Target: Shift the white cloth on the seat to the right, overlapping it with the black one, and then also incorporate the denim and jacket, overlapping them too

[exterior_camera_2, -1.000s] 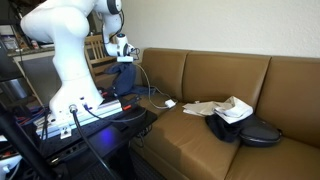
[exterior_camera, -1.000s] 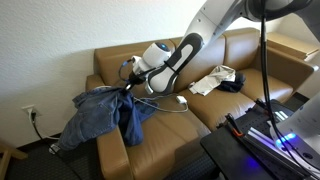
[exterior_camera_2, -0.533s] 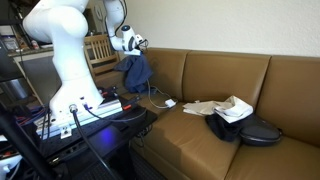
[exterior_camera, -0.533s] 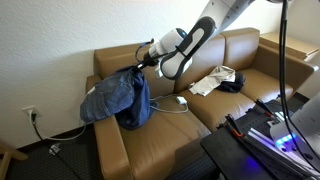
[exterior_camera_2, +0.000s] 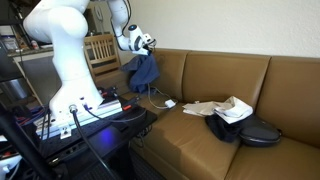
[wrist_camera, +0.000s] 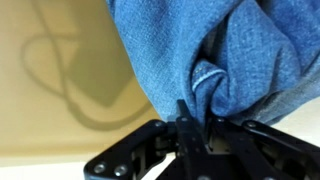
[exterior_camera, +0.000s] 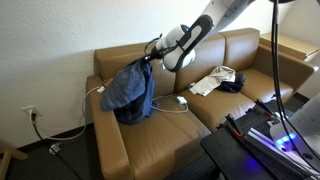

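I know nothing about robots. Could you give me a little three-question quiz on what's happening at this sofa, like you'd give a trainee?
1. Which lies on top: the crumpled white cloth or the black cloth?
2. True or false: the blue denim garment lies flat on the seat of the brown leather sofa.
3. The gripper is shut on: A) the white cloth, B) the denim garment, C) nothing.

Key: 1 the white cloth; 2 false, it hangs from the gripper; 3 B.
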`<action>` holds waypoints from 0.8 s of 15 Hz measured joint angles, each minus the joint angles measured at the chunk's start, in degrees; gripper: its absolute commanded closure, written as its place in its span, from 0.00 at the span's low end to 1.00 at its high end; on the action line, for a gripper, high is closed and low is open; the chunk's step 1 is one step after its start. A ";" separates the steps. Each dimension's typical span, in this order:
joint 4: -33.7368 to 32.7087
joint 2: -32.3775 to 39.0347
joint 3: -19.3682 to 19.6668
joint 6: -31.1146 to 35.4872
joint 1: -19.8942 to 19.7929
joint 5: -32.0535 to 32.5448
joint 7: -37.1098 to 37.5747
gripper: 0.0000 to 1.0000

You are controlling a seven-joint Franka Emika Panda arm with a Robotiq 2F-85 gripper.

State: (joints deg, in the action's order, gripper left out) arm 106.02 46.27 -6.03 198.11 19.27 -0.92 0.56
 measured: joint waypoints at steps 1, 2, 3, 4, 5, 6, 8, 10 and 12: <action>-0.23 -0.87 1.21 -0.03 -1.30 -0.69 0.30 0.96; -0.31 -1.80 2.49 -0.04 -2.53 -1.46 0.55 0.96; -0.29 -2.83 3.88 -0.07 -3.57 -2.43 0.81 0.96; -0.21 -3.91 5.30 -0.10 -4.50 -3.51 1.03 0.96; -0.13 -4.94 6.71 -0.11 -5.41 -4.67 1.32 0.96; 0.12 -6.05 7.92 -0.13 -6.35 -5.80 1.75 0.96; 1.26 -8.61 9.72 -0.18 -8.56 -7.99 3.07 0.86; 2.85 -11.31 11.57 -0.23 -10.20 -9.51 4.41 0.96; 3.84 -12.69 12.10 -0.55 -10.94 -9.50 4.80 0.96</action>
State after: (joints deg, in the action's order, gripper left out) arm 109.86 33.58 6.07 197.56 8.33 -10.43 5.35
